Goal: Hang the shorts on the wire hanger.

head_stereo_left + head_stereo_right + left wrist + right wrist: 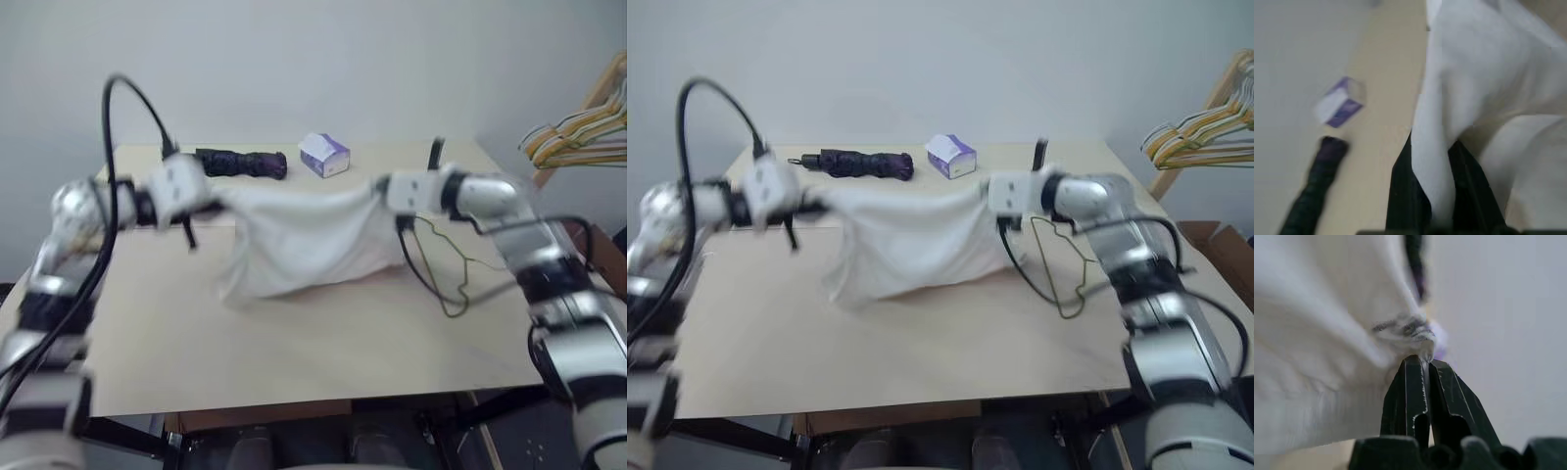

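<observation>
The white shorts (pixel 309 240) hang stretched between my two grippers above the beige table (pixel 294 343), their lower edge sagging toward the tabletop. My left gripper (pixel 217 199) is shut on the shorts' left corner; in the left wrist view the cloth (pixel 1488 88) runs up between the black fingers (pixel 1405 196). My right gripper (pixel 377 193) is shut on the right corner, where the right wrist view shows a bunched edge (pixel 1415 333) pinched at the fingertips (pixel 1413 367). The thin wire hanger (pixel 446 269) lies flat on the table below my right wrist.
A folded dark purple umbrella (pixel 242 163) and a small purple-and-white box (pixel 324 155) sit at the table's far edge. Yellow and green hangers (pixel 578 132) are bunched on a wooden rack at the far right. A black cable (pixel 132 103) loops over my left arm.
</observation>
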`<action>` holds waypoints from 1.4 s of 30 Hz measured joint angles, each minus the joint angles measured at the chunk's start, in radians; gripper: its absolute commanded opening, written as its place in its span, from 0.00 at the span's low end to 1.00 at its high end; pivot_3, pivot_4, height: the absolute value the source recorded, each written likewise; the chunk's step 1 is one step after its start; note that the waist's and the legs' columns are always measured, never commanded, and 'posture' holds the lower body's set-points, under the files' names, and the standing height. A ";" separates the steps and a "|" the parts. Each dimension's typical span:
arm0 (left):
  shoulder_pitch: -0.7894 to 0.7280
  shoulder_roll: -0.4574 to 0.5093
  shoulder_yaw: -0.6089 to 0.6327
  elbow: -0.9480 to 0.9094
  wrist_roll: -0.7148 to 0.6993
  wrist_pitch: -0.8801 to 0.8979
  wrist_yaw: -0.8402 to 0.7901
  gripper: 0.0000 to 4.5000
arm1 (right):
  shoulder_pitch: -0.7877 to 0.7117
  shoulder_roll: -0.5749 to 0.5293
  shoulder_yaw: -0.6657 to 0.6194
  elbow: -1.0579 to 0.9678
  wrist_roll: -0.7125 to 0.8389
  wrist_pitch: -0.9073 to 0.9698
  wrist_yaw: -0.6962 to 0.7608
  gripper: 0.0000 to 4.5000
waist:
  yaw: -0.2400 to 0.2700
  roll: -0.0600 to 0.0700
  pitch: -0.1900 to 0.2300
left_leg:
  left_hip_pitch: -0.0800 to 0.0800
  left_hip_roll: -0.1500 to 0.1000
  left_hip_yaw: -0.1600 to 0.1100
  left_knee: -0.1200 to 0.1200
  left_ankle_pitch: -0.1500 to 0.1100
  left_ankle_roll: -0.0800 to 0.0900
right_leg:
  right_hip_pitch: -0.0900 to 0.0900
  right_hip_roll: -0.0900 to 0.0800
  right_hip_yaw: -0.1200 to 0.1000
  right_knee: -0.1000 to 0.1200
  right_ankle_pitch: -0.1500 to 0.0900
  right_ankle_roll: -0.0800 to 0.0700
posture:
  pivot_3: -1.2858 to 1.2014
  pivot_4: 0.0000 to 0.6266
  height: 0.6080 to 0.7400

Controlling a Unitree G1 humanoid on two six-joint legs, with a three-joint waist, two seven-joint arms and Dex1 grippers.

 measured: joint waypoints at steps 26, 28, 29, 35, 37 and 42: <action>0.216 0.182 0.002 0.011 -0.111 -0.523 -0.161 0.01 | 0.138 -0.086 0.126 0.353 -0.196 -0.728 -0.470 0.00 | -0.074 0.000 0.000 | -0.004 -0.003 0.001 -0.013 0.007 0.000 | -0.010 -0.004 0.003 0.000 0.004 0.002 | 0.52 0.00 1.00; 0.390 0.256 0.005 -0.150 -0.160 -0.445 -0.253 0.01 | 0.217 -0.119 0.157 0.294 -0.213 -0.771 -0.422 0.00 | -0.088 0.000 0.000 | 0.001 -0.002 0.000 -0.013 0.007 0.000 | -0.006 -0.003 0.005 0.001 0.003 0.001 | 0.52 0.00 1.00; 0.464 0.276 0.001 -0.208 -0.171 -0.410 -0.288 0.01 | 0.251 -0.127 0.171 0.275 -0.223 -0.786 -0.403 0.00 | -0.090 0.000 0.000 | 0.006 -0.002 0.000 -0.013 0.007 0.000 | -0.001 -0.003 0.004 0.001 0.003 0.000 | 0.52 0.00 1.00; 0.717 0.405 0.043 -0.514 -0.241 -0.243 -0.393 0.01 | 0.368 -0.186 0.184 0.115 -0.221 -0.793 -0.310 0.00 | -0.076 0.000 0.001 | 0.035 0.001 0.004 -0.017 0.006 0.003 | 0.029 -0.004 0.003 -0.005 -0.010 -0.004 | 0.52 0.00 1.00; 0.787 0.435 0.059 -0.582 -0.257 -0.215 -0.417 0.01 | 0.410 -0.206 0.178 0.062 -0.191 -0.793 -0.275 0.00 | -0.073 0.000 0.000 | 0.038 0.002 0.004 -0.018 0.005 0.003 | 0.032 -0.004 0.003 -0.007 -0.009 -0.006 | 0.52 0.00 1.00; 0.956 0.474 0.090 -0.737 -0.312 -0.132 -0.476 0.01 | 0.552 -0.241 0.171 -0.073 -0.081 -0.766 -0.128 0.00 | -0.062 0.000 0.001 | 0.036 0.002 0.004 -0.017 0.004 0.004 | 0.032 -0.004 0.002 -0.006 -0.008 -0.007 | 0.51 0.00 1.00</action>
